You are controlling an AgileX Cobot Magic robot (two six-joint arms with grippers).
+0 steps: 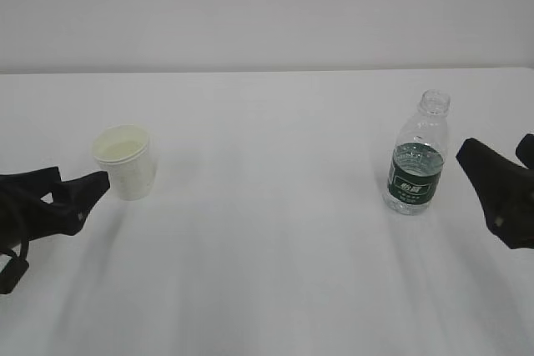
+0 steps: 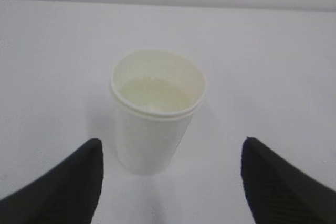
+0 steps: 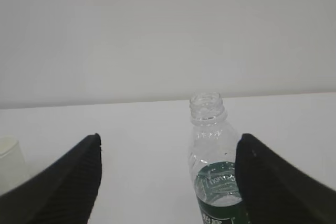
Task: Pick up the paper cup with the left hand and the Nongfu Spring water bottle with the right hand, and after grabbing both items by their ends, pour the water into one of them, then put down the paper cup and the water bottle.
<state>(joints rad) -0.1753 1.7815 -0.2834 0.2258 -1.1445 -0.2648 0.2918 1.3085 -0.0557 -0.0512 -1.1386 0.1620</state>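
The paper cup [image 1: 125, 162] stands upright on the white table at the left, its cream inside [image 2: 156, 94] facing the left wrist view. My left gripper [image 1: 79, 179] is low beside it and open. The cup [image 2: 152, 135] sits just ahead of the fingertips, left of the middle of the gap [image 2: 170, 141], touching neither finger. The Nongfu Spring water bottle [image 1: 417, 156] stands capless at the right, with clear water [image 3: 219, 184] up to about the top of its green label. My right gripper [image 1: 494, 149] is open just to its right; the bottle [image 3: 212, 145] shows by the right finger [image 3: 273, 182].
The white table [image 1: 267, 231] runs back to a plain pale wall. In the right wrist view, the cup [image 3: 10, 162] shows at the far left edge. A wide stretch of bare tabletop separates cup and bottle.
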